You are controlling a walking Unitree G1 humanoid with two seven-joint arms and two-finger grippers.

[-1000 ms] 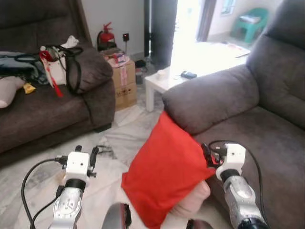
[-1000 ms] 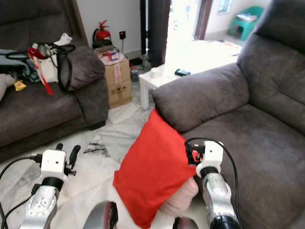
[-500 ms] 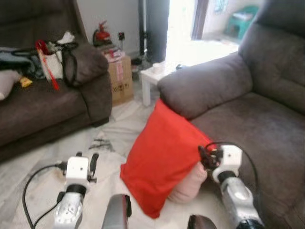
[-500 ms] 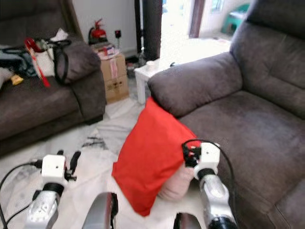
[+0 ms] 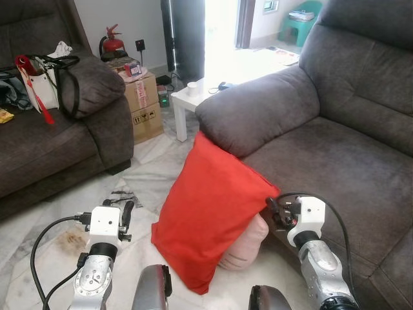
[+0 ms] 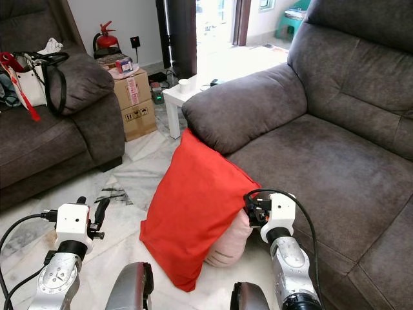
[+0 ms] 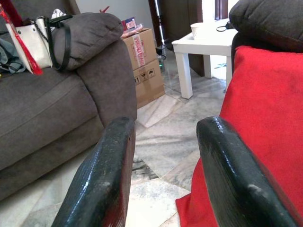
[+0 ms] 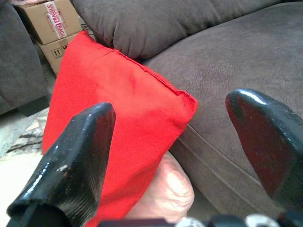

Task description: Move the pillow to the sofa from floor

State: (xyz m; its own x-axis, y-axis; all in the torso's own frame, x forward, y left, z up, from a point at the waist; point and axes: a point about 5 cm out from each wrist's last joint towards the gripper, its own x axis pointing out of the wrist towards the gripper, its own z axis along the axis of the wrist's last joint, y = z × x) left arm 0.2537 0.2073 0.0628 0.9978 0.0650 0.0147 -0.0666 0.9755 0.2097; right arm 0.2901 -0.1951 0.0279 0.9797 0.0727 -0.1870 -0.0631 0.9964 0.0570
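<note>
Left gripper (image 7: 163, 177), lower left of frame: jaws apart, holding nothing, poised beside pillow's left edge, likely readying side squeeze. Red pillow (image 5: 210, 216), lower centre: on floor, tilted, top corner propped against sofa armrest (image 5: 258, 116), bottom edge on marble floor (image 5: 145, 181); pinkish cushion (image 5: 245, 248) tucked behind its lower right. Right gripper (image 8: 182, 142), lower right: jaws wide, empty, straddling pillow's upper right corner by sofa seat (image 5: 335, 168). Pillow not yet gripped.

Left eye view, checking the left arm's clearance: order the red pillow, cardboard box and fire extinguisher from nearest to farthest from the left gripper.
1. Red pillow, on the floor just to its right.
2. Cardboard box, ahead beside the far sofa.
3. Fire extinguisher, against the back wall.

Left gripper.
</note>
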